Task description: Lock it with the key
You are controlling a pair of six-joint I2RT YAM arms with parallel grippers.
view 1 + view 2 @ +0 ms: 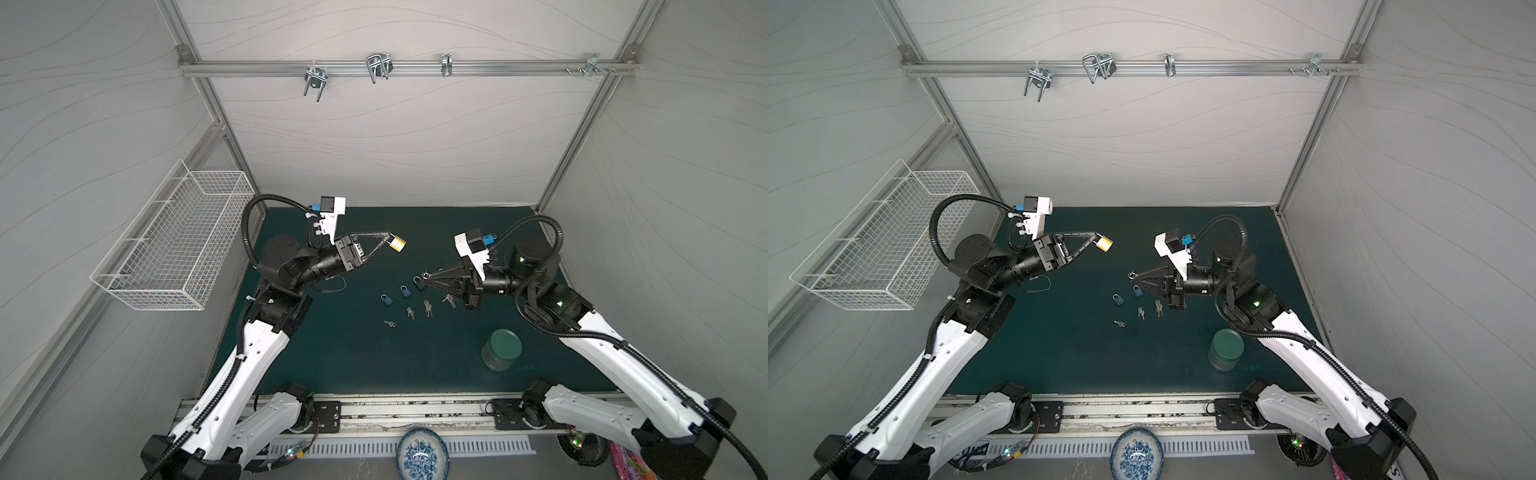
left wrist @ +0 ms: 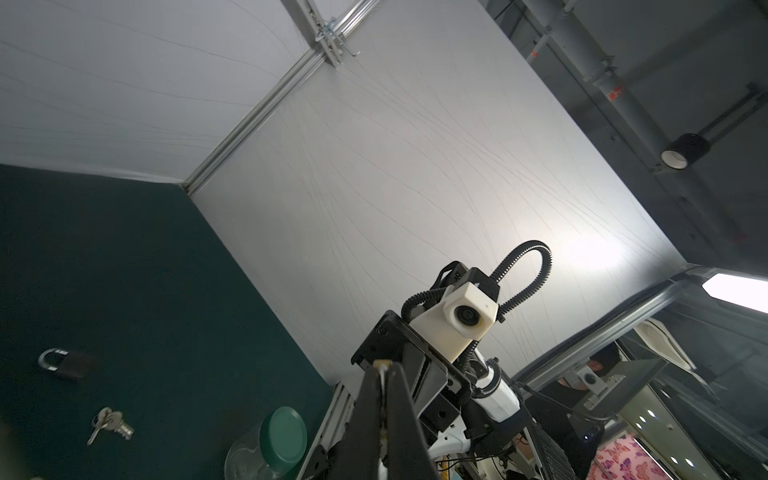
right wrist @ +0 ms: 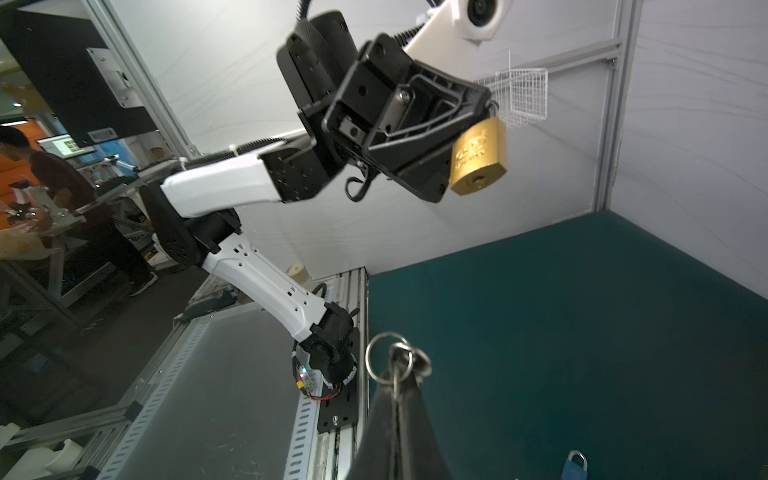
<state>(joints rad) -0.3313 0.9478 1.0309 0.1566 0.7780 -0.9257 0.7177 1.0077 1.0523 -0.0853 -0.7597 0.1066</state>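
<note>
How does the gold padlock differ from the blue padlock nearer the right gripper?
Colour: the gold padlock has a brass-coloured body; the blue padlock a blue one. Support: the gold padlock hangs in the air, its shackle pinched in the left gripper; the blue padlock lies loose on the green mat. Both have a silver shackle.
</note>
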